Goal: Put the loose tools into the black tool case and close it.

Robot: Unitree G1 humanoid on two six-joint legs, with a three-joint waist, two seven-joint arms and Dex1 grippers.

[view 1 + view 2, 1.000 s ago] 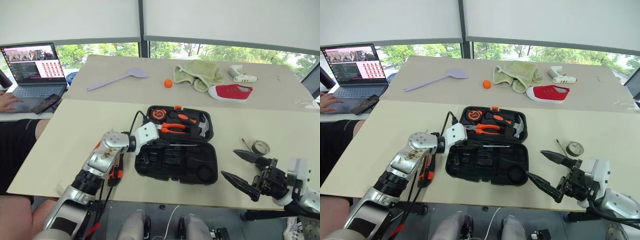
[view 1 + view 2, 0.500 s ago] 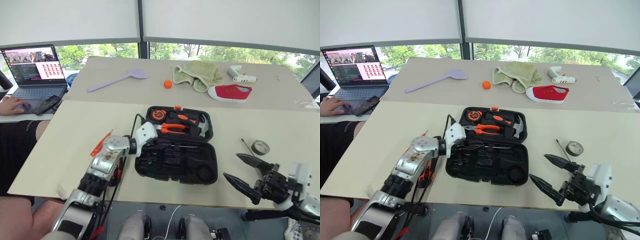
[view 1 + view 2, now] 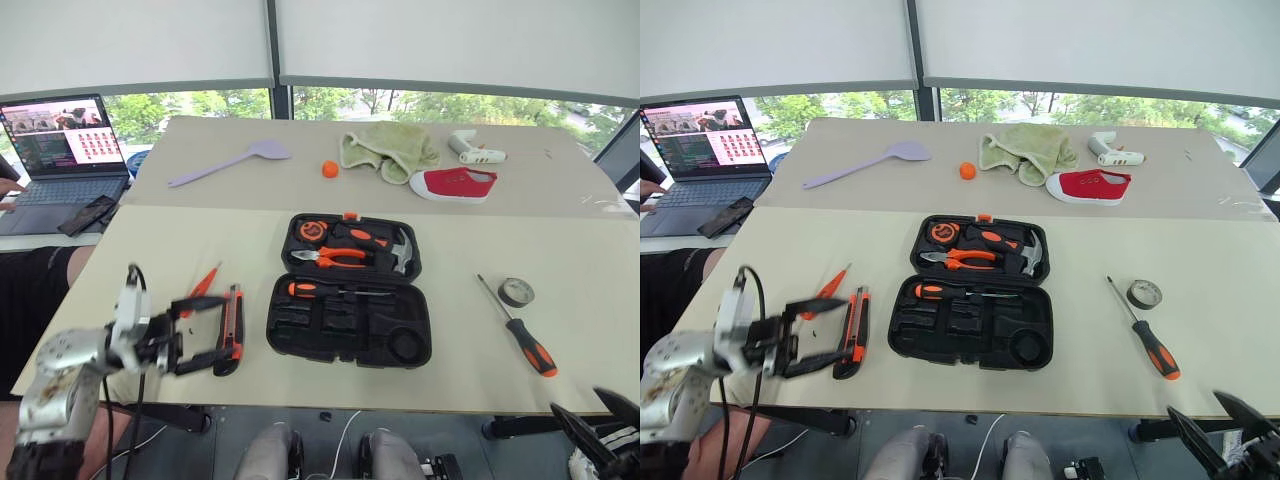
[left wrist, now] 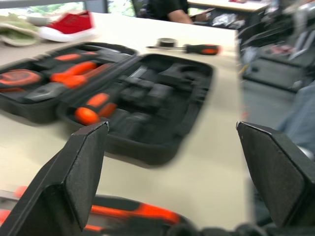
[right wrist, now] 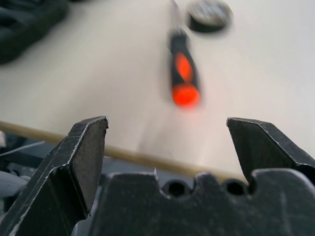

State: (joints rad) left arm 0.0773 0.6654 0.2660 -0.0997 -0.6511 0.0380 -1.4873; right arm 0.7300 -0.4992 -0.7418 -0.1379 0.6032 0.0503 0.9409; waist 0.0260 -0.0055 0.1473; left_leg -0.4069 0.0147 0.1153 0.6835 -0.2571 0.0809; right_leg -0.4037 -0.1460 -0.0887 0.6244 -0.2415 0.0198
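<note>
Black tool case (image 3: 350,320), orange-black utility knife (image 3: 230,342), red shoe (image 3: 456,184).

Head stereo looks down on table (image 3: 150,260); wrists skim low, sharing case (image 4: 162,98).

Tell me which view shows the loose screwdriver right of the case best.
The left eye view: the screwdriver lies whole on the table, thin shaft pointing toward the tape roll, handle toward the table's near edge. The right eye view shows the same. The right wrist view has it blurred between open fingers; the left wrist view catches it far behind the tool case.
</note>
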